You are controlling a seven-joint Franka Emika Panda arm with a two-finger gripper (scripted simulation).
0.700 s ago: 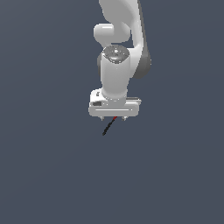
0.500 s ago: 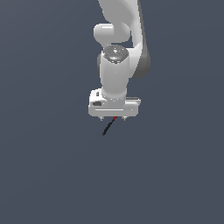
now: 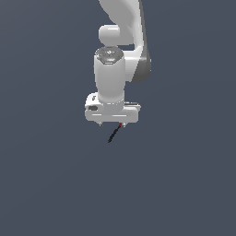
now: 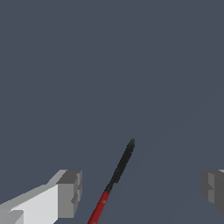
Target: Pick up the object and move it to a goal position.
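You're looking at a plain dark grey-blue scene with the white arm [image 3: 120, 50] coming down from the top of the exterior view, wrist pointing straight down. The gripper [image 3: 112, 124] sits at the bottom of it, a wide white block with two short stubs under it.

In the wrist view the gripper [image 4: 140, 192] has its jaws spread wide apart: one grey finger [image 4: 69, 193] on one side, the other finger [image 4: 213, 189] way over at the far edge, clear gap between them. So they're released, nothing pinched.

The stick [image 4: 114, 180] lies in that gap, closer to the first finger but not touching either one as far as you can see. It's thin and black with a red end, and the red end runs out of the wrist picture.

In the exterior view the stick [image 3: 114, 133] shows just below the gripper, slanting down toward the exterior view's left, red tip up by the gripper's underside. You can't tell from these shots whether it's lying on the grey surface or higher up.
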